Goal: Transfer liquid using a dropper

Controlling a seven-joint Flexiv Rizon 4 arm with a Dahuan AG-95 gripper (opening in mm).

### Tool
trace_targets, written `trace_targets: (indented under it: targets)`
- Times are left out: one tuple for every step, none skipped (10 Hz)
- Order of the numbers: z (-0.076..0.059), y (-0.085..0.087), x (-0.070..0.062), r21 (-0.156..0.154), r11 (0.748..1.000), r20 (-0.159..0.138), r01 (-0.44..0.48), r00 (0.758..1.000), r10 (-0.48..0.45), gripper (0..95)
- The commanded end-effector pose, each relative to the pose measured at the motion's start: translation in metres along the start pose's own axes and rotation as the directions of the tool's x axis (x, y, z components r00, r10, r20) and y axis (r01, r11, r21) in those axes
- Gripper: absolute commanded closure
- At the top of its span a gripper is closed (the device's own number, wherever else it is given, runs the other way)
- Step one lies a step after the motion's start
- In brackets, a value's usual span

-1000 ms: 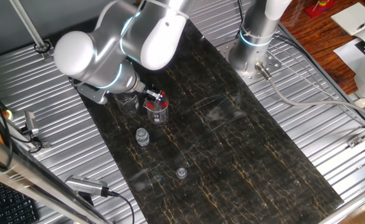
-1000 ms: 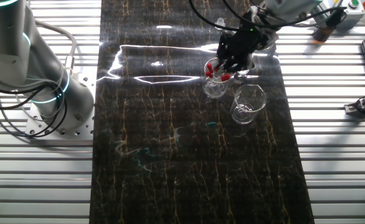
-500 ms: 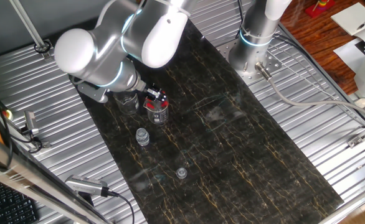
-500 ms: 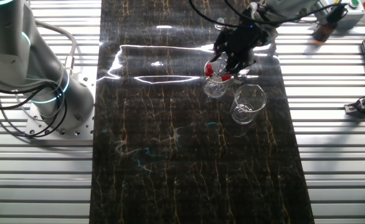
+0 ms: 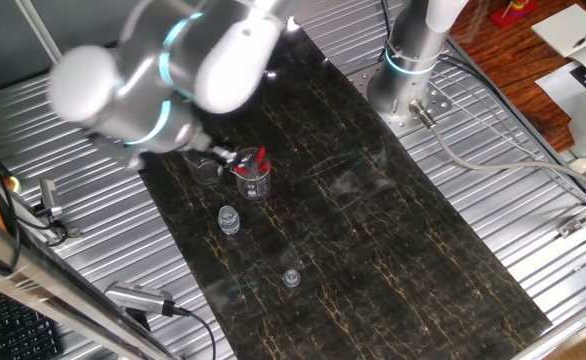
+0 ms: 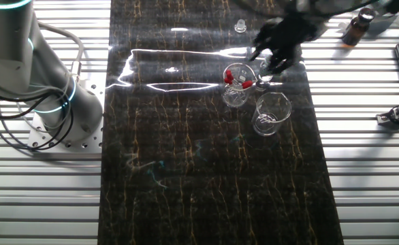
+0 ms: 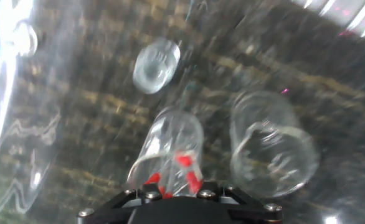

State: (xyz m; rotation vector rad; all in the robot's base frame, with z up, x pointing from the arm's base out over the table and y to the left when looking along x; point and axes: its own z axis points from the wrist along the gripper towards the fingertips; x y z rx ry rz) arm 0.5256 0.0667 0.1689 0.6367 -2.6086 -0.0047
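Hand view: blurred fingers [image 7: 176,198], holding nothing, above a beaker [image 7: 170,146] of red-bulbed droppers [image 7: 184,163].

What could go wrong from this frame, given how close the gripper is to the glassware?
1. The black two-finger gripper, blurred with motion, is close beside the small clear glass beaker holding red-bulbed droppers; a sideways sweep could tip it.
2. The empty clear glass beaker stands right next to it, so one knock could topple both.
3. The gripper holds no dropper; if it picks one up, a poor grip could drop it.
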Motion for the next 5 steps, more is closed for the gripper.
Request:
trace_targets:
  targets:
    - [-0.014,-0.009,-0.017,0.024,0.998,0.071,-0.064,0.996,0.063,57.0]
    - [-0.019,-0.009,-0.024,0.022,0.997,0.075,-0.070,0.995,0.069,76.0]
    - [-0.022,-0.009,-0.028,0.020,0.997,0.076,-0.072,0.995,0.070,76.0]
    - [-0.025,-0.009,-0.031,0.019,0.997,0.075,-0.070,0.995,0.069,76.0]
    - [-0.027,-0.009,-0.032,0.018,0.998,0.072,-0.066,0.995,0.065,76.0]
